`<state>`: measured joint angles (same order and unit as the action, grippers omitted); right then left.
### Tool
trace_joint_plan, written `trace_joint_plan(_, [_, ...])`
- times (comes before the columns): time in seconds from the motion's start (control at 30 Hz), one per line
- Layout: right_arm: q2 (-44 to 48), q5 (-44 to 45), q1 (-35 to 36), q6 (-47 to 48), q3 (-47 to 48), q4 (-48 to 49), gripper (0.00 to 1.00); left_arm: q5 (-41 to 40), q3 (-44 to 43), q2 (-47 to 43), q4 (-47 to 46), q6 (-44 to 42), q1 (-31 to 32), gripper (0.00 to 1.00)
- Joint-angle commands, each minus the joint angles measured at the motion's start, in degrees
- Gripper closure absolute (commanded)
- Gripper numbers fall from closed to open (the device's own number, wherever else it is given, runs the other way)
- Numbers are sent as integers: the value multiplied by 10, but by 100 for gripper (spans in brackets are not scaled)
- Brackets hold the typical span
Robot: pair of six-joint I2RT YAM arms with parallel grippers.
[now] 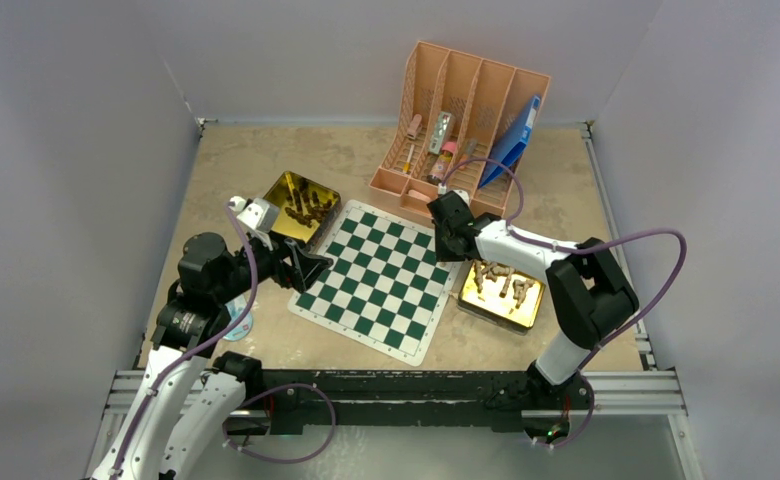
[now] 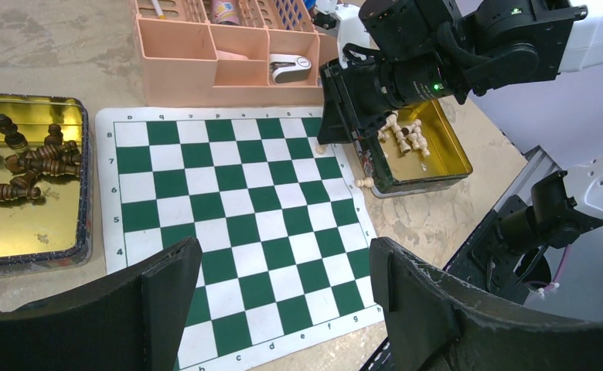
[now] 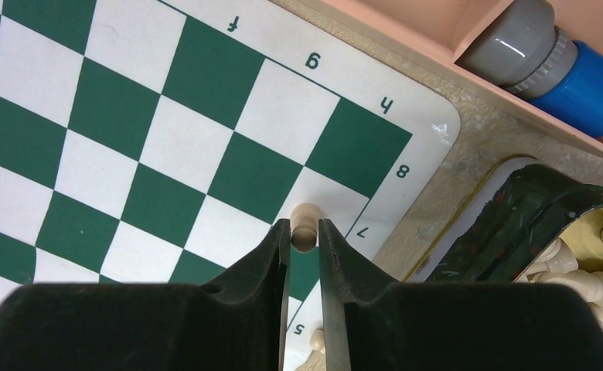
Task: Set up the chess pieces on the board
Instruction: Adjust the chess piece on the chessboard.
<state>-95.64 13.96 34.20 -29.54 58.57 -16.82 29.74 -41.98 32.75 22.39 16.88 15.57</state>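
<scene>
The green and white board (image 1: 376,275) lies flat in the middle of the table. My right gripper (image 3: 304,229) is shut on a pale pawn (image 3: 305,212), held upright over the board's (image 3: 128,139) edge square by the 7 label. From the left wrist view that pawn (image 2: 321,148) shows under the right gripper (image 2: 335,137). Another pale pawn (image 2: 365,183) lies on its side at the board's (image 2: 236,209) border. My left gripper (image 2: 283,259) hangs open and empty above the near left part of the board. Dark pieces (image 2: 28,166) lie in the left tin; pale pieces (image 2: 407,137) lie in the right tin.
A gold tin (image 1: 288,188) sits off the board's far left corner, and a second gold tin (image 1: 486,310) sits off its right side, close under the right arm. A pink organizer (image 1: 466,120) with markers and tubes stands behind the board.
</scene>
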Motion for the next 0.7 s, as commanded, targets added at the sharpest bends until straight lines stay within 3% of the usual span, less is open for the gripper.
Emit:
trace_joint_plan(0.0, [3, 5, 3, -2, -4, 2, 80, -1, 0, -3, -8, -10, 2, 20])
trace_joint_plan(0.23, [6, 14, 3, -2, 6, -14, 88, -1, 0, -3, -9, -10, 2, 20])
trace_joint_plan(0.67, [3, 38, 3, -11, 18, -27, 89, -1, 1, -3, -8, -10, 2, 20])
